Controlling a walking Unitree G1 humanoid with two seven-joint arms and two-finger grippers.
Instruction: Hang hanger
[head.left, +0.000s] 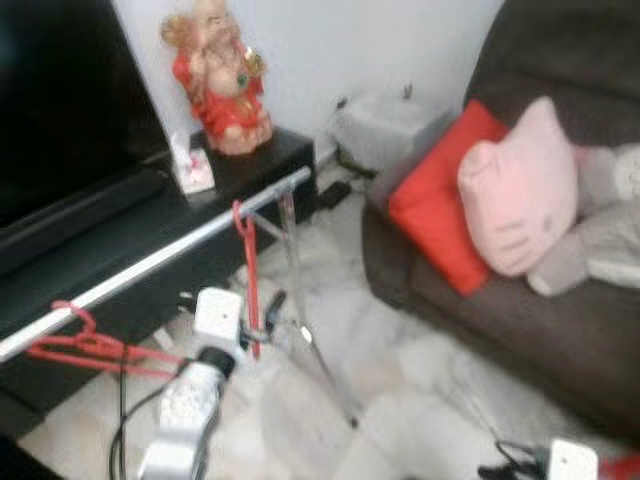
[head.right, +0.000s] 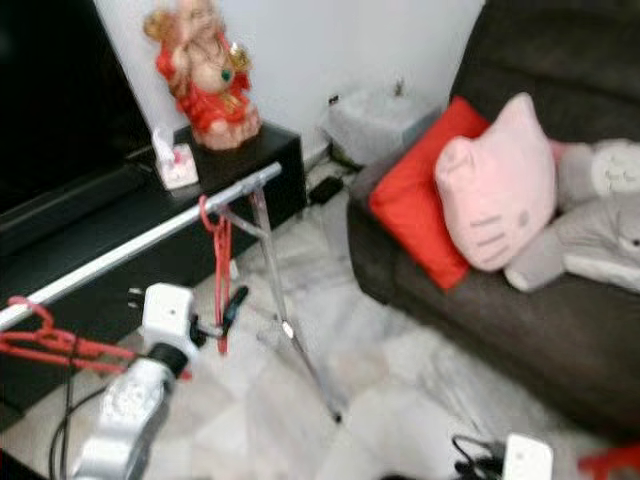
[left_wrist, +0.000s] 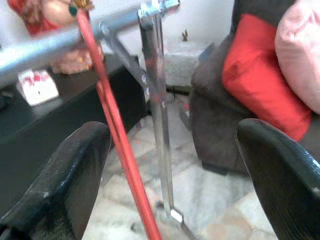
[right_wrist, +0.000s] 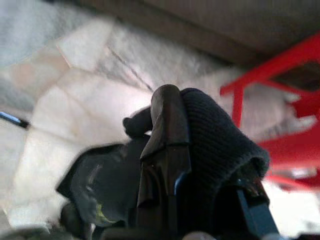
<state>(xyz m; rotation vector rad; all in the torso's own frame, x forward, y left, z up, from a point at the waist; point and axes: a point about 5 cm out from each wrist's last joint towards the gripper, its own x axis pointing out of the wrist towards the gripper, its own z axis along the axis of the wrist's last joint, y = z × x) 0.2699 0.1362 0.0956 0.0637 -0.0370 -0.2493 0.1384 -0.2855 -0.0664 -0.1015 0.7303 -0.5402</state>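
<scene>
A silver rail (head.left: 170, 255) on a metal stand runs across in front of the black cabinet. One red hanger (head.left: 247, 270) hangs near the rail's right end; a second red hanger (head.left: 85, 345) hangs near its left end. My left gripper (head.left: 265, 318) is raised beside the lower part of the right-hand hanger. In the left wrist view the left gripper (left_wrist: 172, 135) is open, and the red hanger (left_wrist: 117, 135) runs between the fingers (left_wrist: 70, 175) without touching them. My right gripper (right_wrist: 170, 150) is low at the bottom right, fingers pressed shut, with a red plastic stool or chair beyond it.
A black TV cabinet (head.left: 120, 240) carries a red and gold figurine (head.left: 220, 75) and a tissue box (head.left: 193, 170). A brown sofa (head.left: 500, 300) with a red cushion (head.left: 440, 205) and a pink pillow (head.left: 520, 190) stands at right. The stand's leg (head.left: 320, 350) splays over pale marble floor; cables (head.left: 125, 400) lie by it.
</scene>
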